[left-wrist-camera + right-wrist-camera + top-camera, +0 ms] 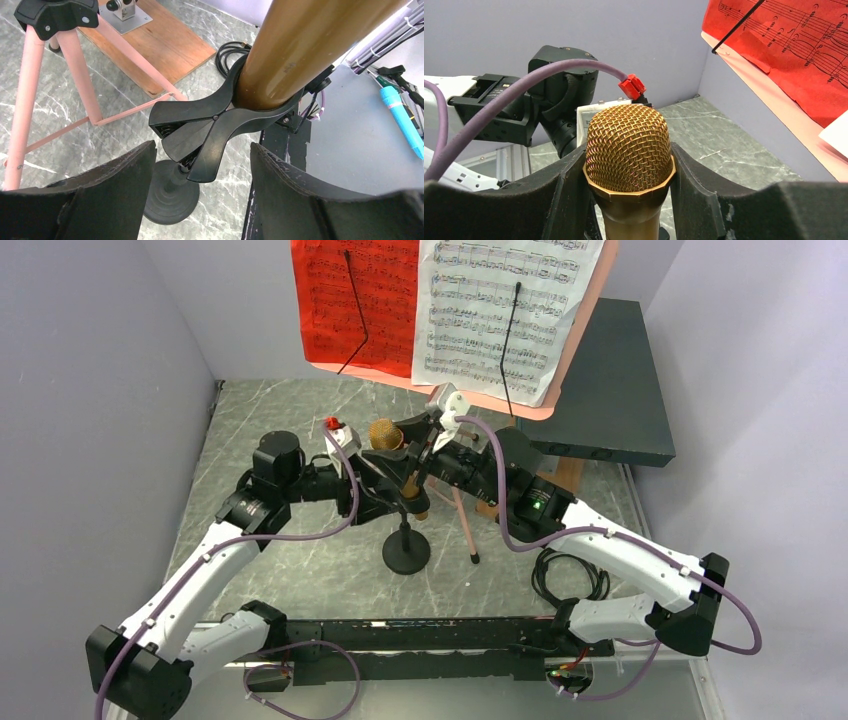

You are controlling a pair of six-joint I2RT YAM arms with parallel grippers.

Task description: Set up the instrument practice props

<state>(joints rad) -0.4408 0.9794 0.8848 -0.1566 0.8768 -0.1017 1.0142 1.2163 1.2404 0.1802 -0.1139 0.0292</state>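
Note:
The gold microphone stands upright, and my right gripper is shut on its mesh head. Its brown-gold body sits in the black clip of the small mic stand, whose round base rests on the marble table. My left gripper is open; its fingers flank the clip's handles without touching them. In the top view both grippers meet at the microphone above the stand base. Behind it, the pink music stand holds a red sheet and a white sheet.
The music stand's pink tripod legs stand just right of the mic stand. A dark teal box on a wooden board sits at the back right. A black cable coil lies near the right arm. Grey walls close in both sides.

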